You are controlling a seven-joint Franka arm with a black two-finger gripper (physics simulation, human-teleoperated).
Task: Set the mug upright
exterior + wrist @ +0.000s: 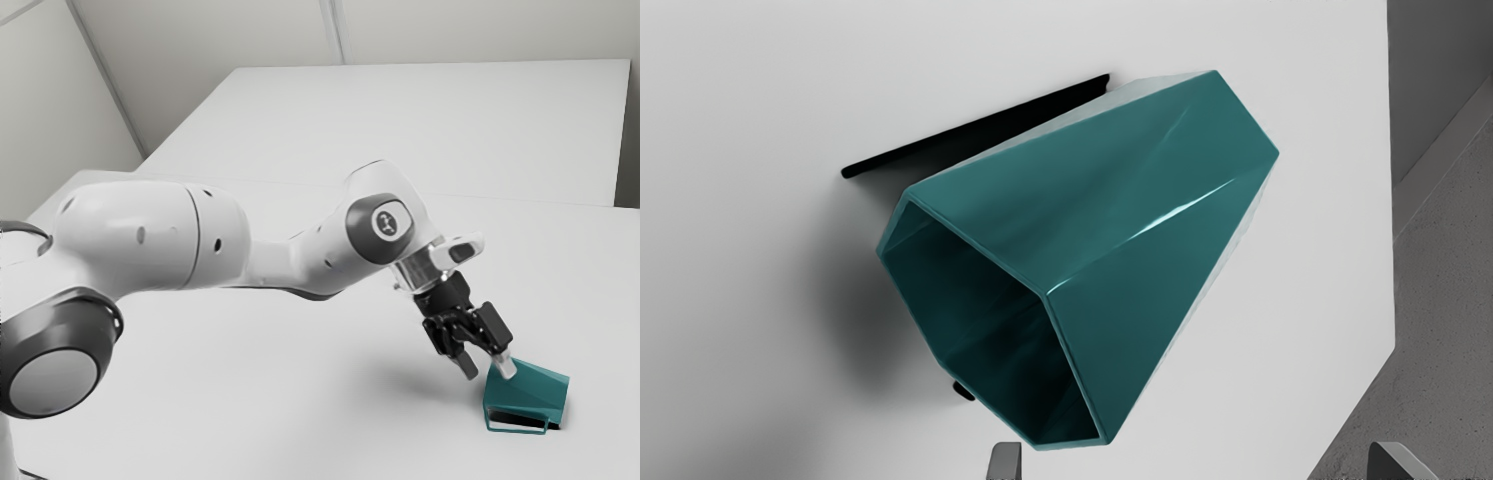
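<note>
Well, teal mug point(1116, 220) faceted, glossy; tabletop point(1306, 300) pale, matte.

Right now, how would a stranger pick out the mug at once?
Start at the pale table and follow the white arm to its black, parted jaws. By their tips a teal, flat-sided mug lies on its side. Its colour sets it apart from arm and table alike.

No text or sign can be read.

side view wide, wrist view close
</note>
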